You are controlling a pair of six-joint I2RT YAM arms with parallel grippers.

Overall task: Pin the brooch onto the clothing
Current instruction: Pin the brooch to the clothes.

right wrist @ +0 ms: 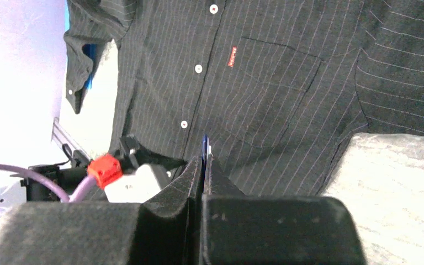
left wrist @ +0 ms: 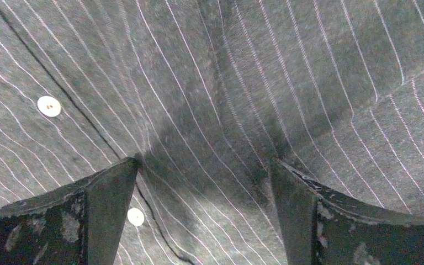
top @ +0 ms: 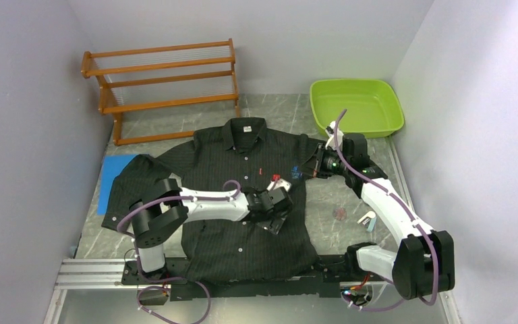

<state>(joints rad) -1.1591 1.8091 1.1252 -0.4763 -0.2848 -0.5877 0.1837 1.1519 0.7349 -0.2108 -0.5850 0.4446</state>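
The black pinstriped shirt [top: 243, 175] lies flat on the table, collar and white neck label at the far side. My right gripper [top: 312, 167] hovers over the shirt's left chest and is shut on a small blue brooch [top: 297, 172]. In the right wrist view the brooch [right wrist: 205, 145] shows as a thin blue edge between the closed fingertips, below and left of the pocket [right wrist: 276, 72]. My left gripper [top: 274, 208] rests on the shirt front, open, its fingers [left wrist: 107, 210] spread on the fabric [left wrist: 226, 83] beside the button placket. Two white buttons [left wrist: 48, 105] show there.
A green basin [top: 356, 104] stands at the back right and a wooden rack [top: 162, 84] at the back left. A blue mat [top: 116, 165] lies under the right sleeve. A small pinkish item [top: 340, 214] and a white-teal item [top: 367, 218] lie on the table right of the shirt.
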